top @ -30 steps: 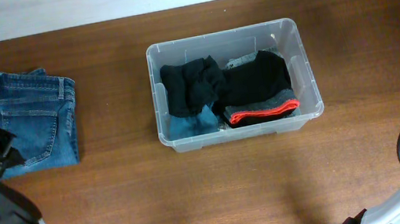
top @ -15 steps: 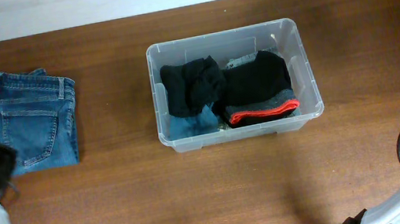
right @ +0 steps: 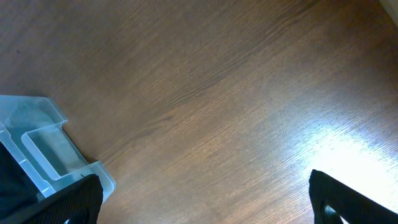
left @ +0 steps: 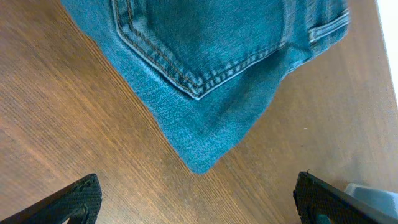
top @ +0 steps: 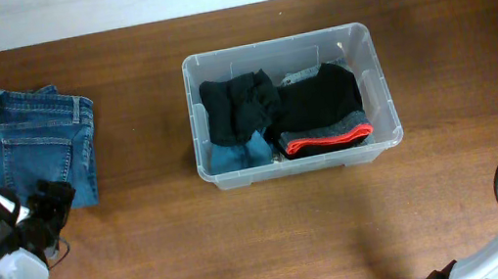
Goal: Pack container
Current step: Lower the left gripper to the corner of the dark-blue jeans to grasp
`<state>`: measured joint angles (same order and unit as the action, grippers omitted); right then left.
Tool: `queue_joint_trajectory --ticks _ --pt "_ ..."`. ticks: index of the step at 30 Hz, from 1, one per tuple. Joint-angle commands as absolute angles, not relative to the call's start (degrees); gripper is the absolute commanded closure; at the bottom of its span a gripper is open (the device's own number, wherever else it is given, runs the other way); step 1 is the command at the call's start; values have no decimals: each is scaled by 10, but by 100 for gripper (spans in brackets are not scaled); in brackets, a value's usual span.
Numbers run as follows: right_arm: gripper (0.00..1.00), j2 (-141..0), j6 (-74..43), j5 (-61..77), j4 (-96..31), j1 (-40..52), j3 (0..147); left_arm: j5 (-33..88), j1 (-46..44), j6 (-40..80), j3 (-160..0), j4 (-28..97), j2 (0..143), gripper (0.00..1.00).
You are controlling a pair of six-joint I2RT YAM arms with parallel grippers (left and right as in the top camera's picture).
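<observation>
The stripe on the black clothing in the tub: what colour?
Orange-red stripe, best seen from overhead.

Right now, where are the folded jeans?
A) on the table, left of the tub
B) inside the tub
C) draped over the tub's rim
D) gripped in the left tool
A: the jeans lie flat on the table, well clear of the tub, and the left tool is open near their corner, gripping nothing.
</observation>
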<state>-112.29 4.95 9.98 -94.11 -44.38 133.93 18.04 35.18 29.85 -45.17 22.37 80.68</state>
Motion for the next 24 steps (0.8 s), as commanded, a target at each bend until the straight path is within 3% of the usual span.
queue_joint_trajectory --ticks 1,9,24 --pt "2 -1123 51 99 -941 -443 1340 225 354 302 -451 187 873 1" --pt "2 -1123 51 99 -941 -443 1340 277 389 339 -451 119 987 1" --pt "1 -1123 51 99 -941 -443 1340 252 393 406 -449 115 994 1"
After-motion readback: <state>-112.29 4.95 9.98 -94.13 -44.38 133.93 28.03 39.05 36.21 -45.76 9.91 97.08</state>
